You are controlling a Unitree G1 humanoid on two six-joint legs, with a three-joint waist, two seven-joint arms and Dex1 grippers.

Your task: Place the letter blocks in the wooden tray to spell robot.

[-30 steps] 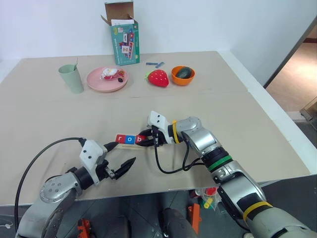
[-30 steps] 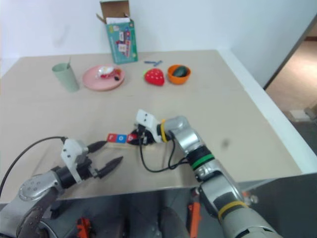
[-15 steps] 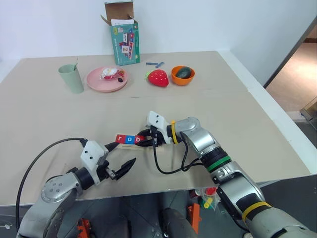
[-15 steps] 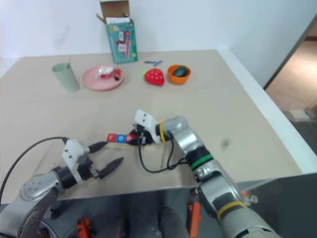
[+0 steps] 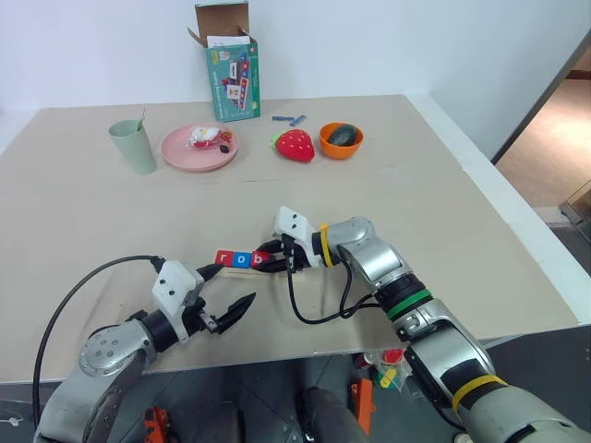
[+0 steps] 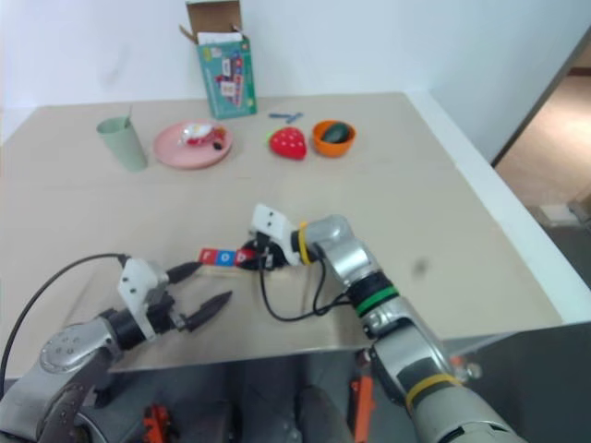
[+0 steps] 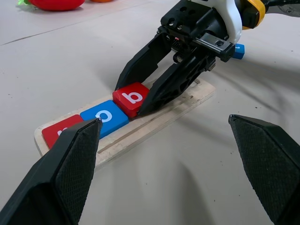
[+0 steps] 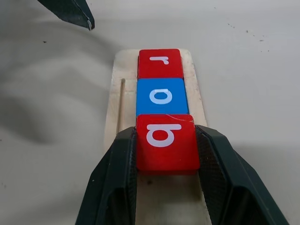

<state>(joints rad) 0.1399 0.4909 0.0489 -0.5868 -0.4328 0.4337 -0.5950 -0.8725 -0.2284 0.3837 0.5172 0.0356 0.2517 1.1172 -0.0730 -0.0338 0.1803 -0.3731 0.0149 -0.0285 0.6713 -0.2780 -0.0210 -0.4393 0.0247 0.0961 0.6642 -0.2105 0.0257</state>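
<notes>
The wooden tray (image 7: 180, 108) lies on the table near its front edge. In its groove stand a red r block (image 8: 160, 63), a blue o block (image 8: 161, 97) and a red b block (image 8: 165, 140), side by side in that order. My right gripper (image 5: 270, 260) is shut on the b block, one finger on each side, and the block rests in the tray against the o. One more blue letter block (image 7: 238, 50) lies on the table behind the right gripper. My left gripper (image 5: 231, 284) hangs open just in front of the tray's r end, holding nothing.
At the back of the table stand a green cup (image 5: 134, 146), a pink plate (image 5: 199, 148), an open cardboard box (image 5: 233, 74), a toy strawberry (image 5: 294, 145), an orange bowl (image 5: 342, 140) and thin blue sticks (image 5: 289, 119). The table's front edge runs close below the left gripper.
</notes>
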